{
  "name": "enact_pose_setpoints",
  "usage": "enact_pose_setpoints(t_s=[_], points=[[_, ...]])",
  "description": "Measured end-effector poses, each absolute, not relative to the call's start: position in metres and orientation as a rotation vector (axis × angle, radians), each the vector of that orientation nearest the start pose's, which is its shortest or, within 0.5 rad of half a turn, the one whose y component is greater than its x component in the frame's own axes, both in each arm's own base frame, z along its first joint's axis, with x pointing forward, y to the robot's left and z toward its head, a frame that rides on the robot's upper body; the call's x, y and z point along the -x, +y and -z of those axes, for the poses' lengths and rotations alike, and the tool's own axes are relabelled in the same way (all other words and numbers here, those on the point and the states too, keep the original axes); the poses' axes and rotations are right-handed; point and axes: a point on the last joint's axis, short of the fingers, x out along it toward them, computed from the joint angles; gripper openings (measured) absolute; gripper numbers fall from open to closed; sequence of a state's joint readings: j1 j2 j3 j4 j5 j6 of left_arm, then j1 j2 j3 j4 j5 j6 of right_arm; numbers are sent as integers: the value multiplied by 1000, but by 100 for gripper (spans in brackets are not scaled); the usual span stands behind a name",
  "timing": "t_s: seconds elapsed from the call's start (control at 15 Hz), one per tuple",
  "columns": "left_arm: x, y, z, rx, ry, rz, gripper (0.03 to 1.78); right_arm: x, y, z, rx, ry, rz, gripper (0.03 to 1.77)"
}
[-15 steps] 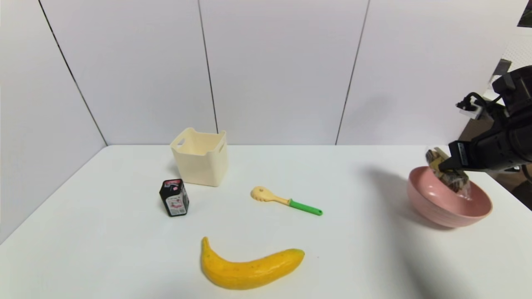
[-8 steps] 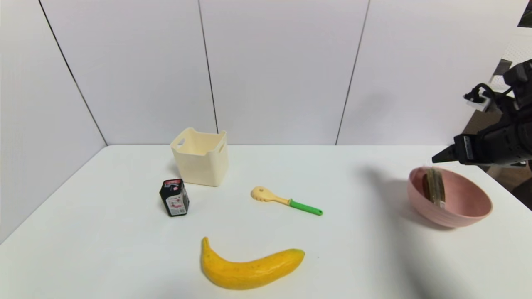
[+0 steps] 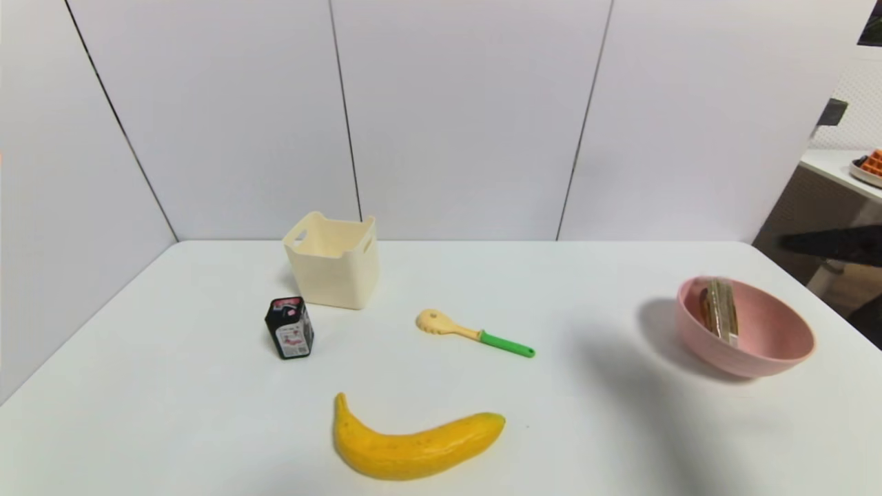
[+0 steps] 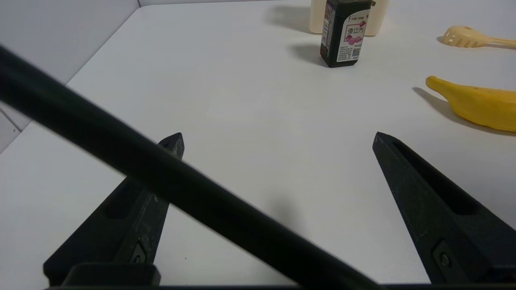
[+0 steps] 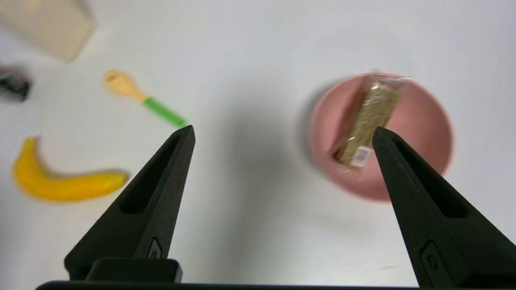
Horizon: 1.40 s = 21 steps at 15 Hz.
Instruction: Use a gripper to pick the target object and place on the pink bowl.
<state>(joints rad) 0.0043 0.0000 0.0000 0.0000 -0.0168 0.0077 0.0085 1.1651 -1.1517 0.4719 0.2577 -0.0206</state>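
- The snack packet (image 3: 719, 310) lies inside the pink bowl (image 3: 778, 358), propped on edge against the bowl's inner wall on the side towards the green-handled spoon (image 3: 474, 333)
- The right gripper (image 5: 282, 135) hangs above the table beside the bowl, jaws spread wide and holding nothing; in the head view only a dark blur of its arm shows beyond the bowl
- The left gripper (image 4: 278, 139) is parked low over the table, well away from the bowl, jaws also wide apart and empty
- Risk, as a judgement: the packet leans rather than lies flat, so a knock to the bowl from the arm nearby could tip it over or slide it; its crinkly wrap near the rim could catch on a passing finger
- Count: one snack packet, one pink bowl, one banana (image 3: 413, 444), one green-handled spoon, one black carton (image 3: 289, 328), one cream bin (image 3: 333, 260), two grippers
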Motion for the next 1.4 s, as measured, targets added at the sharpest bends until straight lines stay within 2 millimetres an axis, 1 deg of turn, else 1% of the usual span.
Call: enact_pose_setpoints(t_s=[0.13, 0.2, 0.33, 0.47, 0.53, 0.67, 0.87, 1.07, 1.2, 1.4], points=[[23, 0, -75, -8, 0, 13, 169, -97, 10, -288, 2, 413, -342, 157], [23, 0, -75, -8, 0, 12, 169, -75, 9, -272, 24, 391, -358, 159], [23, 0, -75, -7, 0, 13, 169, -42, 8, -238, 61, 353, -347, 162], [23, 0, -75, -8, 0, 13, 169, -19, 6, -196, 104, 307, -283, 164], [23, 0, -75, -7, 0, 13, 169, -12, 4, -177, 122, 283, -233, 165], [23, 0, -75, -8, 0, 13, 169, -4, 2, -145, 140, 232, -144, 166], [23, 0, -75, -8, 0, 13, 169, 3, 1, -100, 143, 182, -92, 168], [23, 0, -75, -7, 0, 12, 169, 13, 1, -82, 133, 96, -70, 169], [23, 0, -75, -7, 0, 13, 169, 19, 1, -80, 123, 28, -58, 169], [23, 0, -75, -8, 0, 13, 169, 22, 1, -79, 120, -18, -52, 169]])
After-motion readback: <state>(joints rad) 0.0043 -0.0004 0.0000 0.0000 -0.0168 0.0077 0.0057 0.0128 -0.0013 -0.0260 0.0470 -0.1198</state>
